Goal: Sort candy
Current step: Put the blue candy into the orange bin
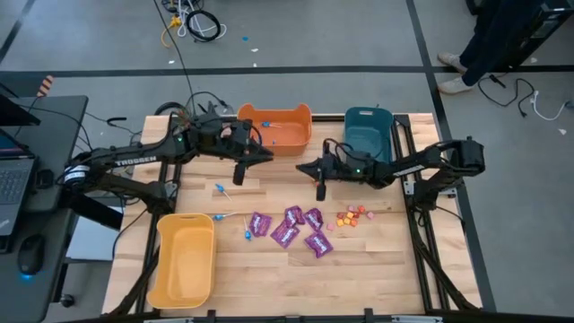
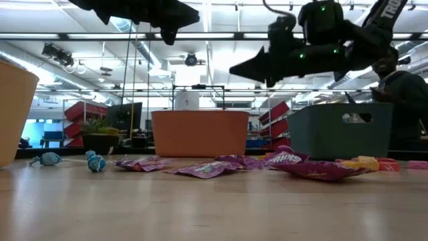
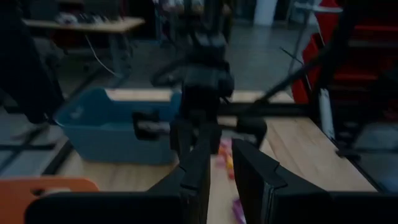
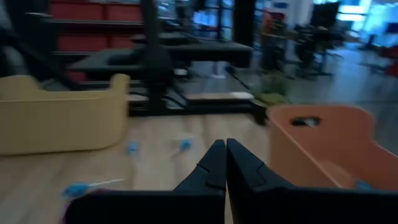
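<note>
The right gripper [image 1: 320, 190] hangs above the table with its fingers pressed shut, holding nothing. Just in front of it and lower lie the purple packets [image 1: 296, 230], the small orange pieces [image 1: 352, 216] to one side, the blue lollipops [image 1: 235, 215] to the other. Farther off, the left gripper [image 1: 240, 174] hovers part-open and empty beside the orange bin [image 1: 274, 126], which holds one lollipop. Most sorting looks undone. The left arm reads "TROSSEN".
</note>
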